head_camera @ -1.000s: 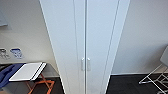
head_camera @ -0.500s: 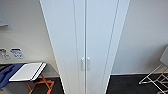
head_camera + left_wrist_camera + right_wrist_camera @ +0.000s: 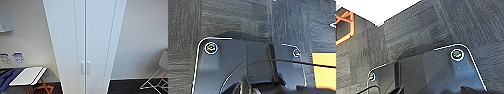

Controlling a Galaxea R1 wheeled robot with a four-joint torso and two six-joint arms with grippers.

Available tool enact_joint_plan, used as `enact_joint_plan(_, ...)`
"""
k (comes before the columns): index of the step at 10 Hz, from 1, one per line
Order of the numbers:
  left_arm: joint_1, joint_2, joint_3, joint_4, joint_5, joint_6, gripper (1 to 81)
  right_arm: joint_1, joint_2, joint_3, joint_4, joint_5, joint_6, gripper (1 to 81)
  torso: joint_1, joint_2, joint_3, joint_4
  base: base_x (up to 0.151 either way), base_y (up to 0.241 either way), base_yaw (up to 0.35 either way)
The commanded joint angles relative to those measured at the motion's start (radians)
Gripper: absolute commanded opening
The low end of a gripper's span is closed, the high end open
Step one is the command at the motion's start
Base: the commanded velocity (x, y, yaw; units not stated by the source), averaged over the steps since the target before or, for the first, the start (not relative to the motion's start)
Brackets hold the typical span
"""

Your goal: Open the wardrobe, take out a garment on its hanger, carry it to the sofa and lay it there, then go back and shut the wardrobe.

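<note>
The wardrobe (image 3: 85, 37) stands straight ahead in the head view, tall, narrow and white. Both of its full-height doors are shut. Two small white bar handles (image 3: 85, 67) sit side by side at the centre seam, low in the picture. Both wrist views look down at dark grey carpet past the robot's own dark plate; the fingers cannot be made out in either.
A small table (image 3: 27, 76) with a white top and orange legs stands left of the wardrobe, with blue fabric (image 3: 7, 78) beside it. A white wire-legged chair (image 3: 157, 77) is at the right. An orange frame (image 3: 344, 26) and a white surface (image 3: 373, 8) appear in the right wrist view.
</note>
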State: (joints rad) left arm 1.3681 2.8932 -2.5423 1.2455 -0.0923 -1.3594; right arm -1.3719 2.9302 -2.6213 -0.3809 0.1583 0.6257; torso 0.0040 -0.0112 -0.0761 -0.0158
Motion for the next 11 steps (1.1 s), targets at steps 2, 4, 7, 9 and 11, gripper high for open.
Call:
enact_joint_plan(2,0.035,0.069,-0.050,0.032,0.000,0.040,81.1,0.017,0.022,-0.045,-0.018,-0.028,-0.008,81.1,-0.002,-0.001,0.011,0.000,0.000,0.000,0.000)
enact_joint_plan(4,0.081,0.124,-0.126,0.032,0.003,0.090,81.1,-0.032,0.026,-0.086,-0.024,-0.036,-0.030,81.1,-0.002,-0.002,0.021,0.000,0.000,0.000,0.000)
enact_joint_plan(7,0.107,0.166,-0.216,0.031,0.011,0.120,81.1,-0.111,0.055,-0.112,-0.049,-0.051,-0.156,81.1,-0.003,-0.002,0.020,0.000,0.000,0.000,0.000)
enact_joint_plan(9,0.119,0.167,-0.216,0.023,0.043,0.118,81.1,-0.135,0.075,-0.120,-0.049,-0.069,-0.155,81.1,-0.003,-0.003,0.020,0.000,0.000,0.000,0.000)
enact_joint_plan(11,0.112,0.175,-0.216,0.018,0.098,0.108,81.1,-0.142,0.094,-0.114,-0.052,-0.128,-0.158,81.1,-0.003,-0.003,0.021,0.000,0.000,0.000,0.000)
